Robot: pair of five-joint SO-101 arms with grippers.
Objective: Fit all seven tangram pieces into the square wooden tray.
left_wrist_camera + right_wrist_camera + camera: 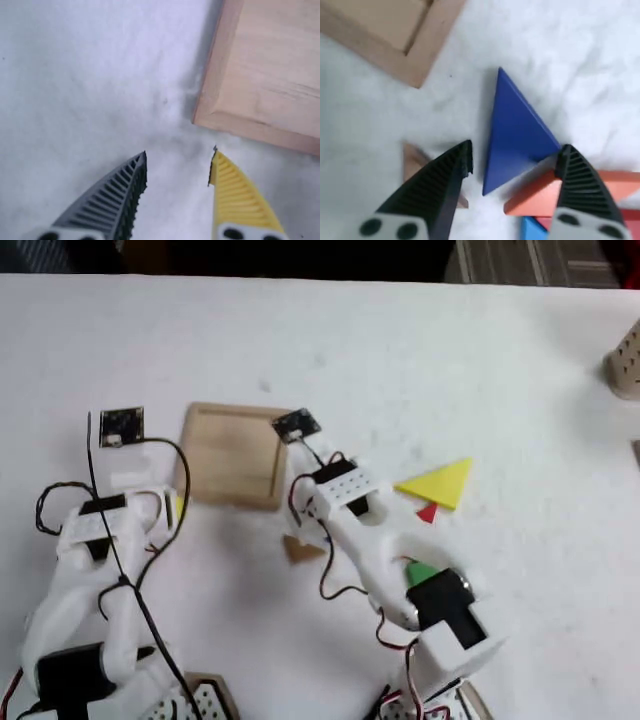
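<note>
The square wooden tray [232, 455] was seen lying flat on the white table [500, 360], between the wrists of the two arms in the high view, its recessed floor showing as bare wood. The left gripper [177, 160] was held open at a moderate width, with nothing gripped between its grey finger [115, 200] and its yellow finger [237, 195]. It was poised over the table just beside one corner of the tray, apart from the wood. The right gripper [516, 150] was spread wide, its two black fingers set on either side of a blue triangle [517, 125] that lay flat on the table. Whether the fingers touched that piece could not be told. An orange piece [540, 192] was seen against the blue triangle's broad end, and a second blue piece [534, 229], partly cut off, lay just beside the orange one. A brown piece [412, 162] was partly hidden behind one black finger, near a corner of the tray. From above, a yellow triangle [438, 483] was seen well apart from the tray on its right, with a small red piece [427, 512] just beside it. A green piece [420, 572] was partly covered by the right arm [370, 530].
</note>
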